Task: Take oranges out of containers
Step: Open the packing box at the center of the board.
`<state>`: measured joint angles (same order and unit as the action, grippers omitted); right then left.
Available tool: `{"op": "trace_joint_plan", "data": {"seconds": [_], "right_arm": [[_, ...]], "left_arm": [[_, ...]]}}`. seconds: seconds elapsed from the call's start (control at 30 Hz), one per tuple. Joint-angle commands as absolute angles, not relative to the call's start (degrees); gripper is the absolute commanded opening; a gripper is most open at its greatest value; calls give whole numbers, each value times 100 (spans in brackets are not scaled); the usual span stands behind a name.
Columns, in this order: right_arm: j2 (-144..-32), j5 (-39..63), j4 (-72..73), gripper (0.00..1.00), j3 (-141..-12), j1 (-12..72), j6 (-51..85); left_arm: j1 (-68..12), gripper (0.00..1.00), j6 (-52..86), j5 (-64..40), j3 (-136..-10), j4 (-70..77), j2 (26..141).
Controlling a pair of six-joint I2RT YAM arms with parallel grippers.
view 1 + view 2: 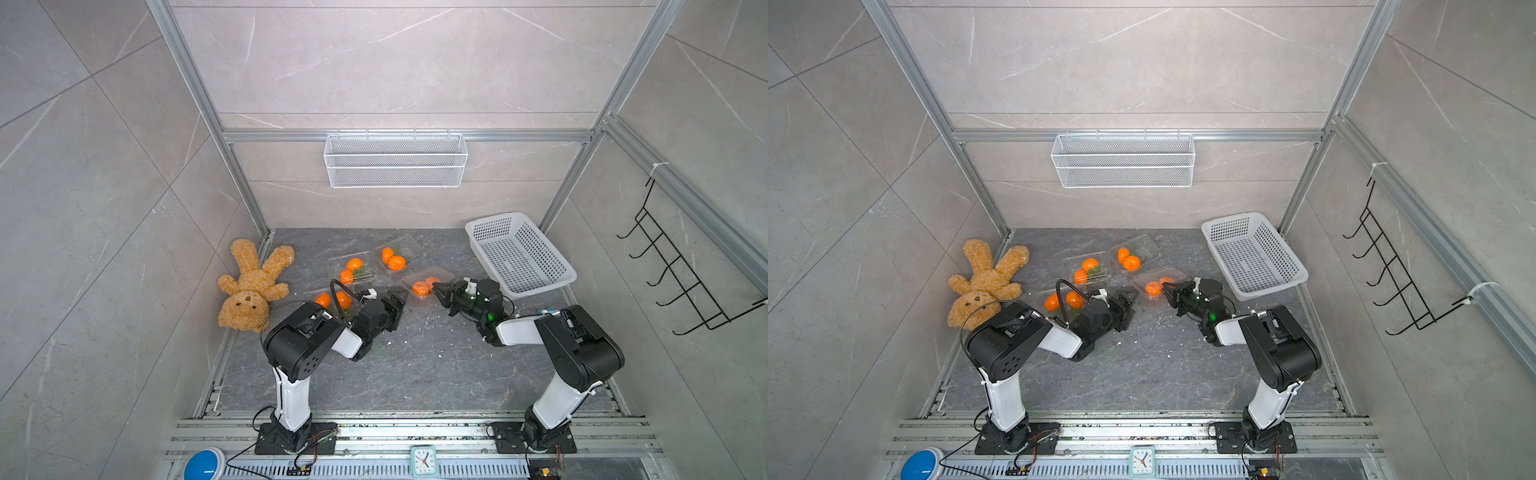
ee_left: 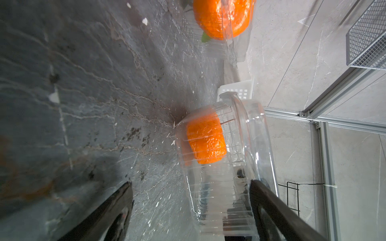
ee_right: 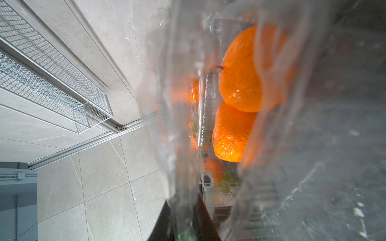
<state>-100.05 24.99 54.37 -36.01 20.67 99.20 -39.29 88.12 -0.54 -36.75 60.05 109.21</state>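
Checking progress, we find nothing unloaded: all eight oranges (image 1: 396,263) sit inside the four containers (image 1: 409,247) at mid-table. The right claw (image 1: 440,290) pinches the lid edge of the rightmost container (image 1: 446,275); the left claw (image 1: 398,308) stands open, empty, near it. We judge lid-opening in hand; all eight are left to extract.
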Motion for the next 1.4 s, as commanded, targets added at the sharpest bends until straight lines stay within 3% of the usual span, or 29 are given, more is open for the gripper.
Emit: {"op": "trace_joint_plan", "data": {"seconds": [0.0, 0.67, 1.37], "right_arm": [[-10141, 2553, 5545, 16, -3595, 2154, 9791], [-10338, 2707, 5694, 17, -3604, 2353, 9751], [-10847, 2969, 6237, 29, -4186, 2679, 9738]], "left_arm": [[-3963, 89, 8895, -73, -3876, 6311, 10959], [-4109, 88, 8873, -53, -4052, 6312, 11106], [-4262, 88, 8886, -63, -4236, 6254, 11231]]}}
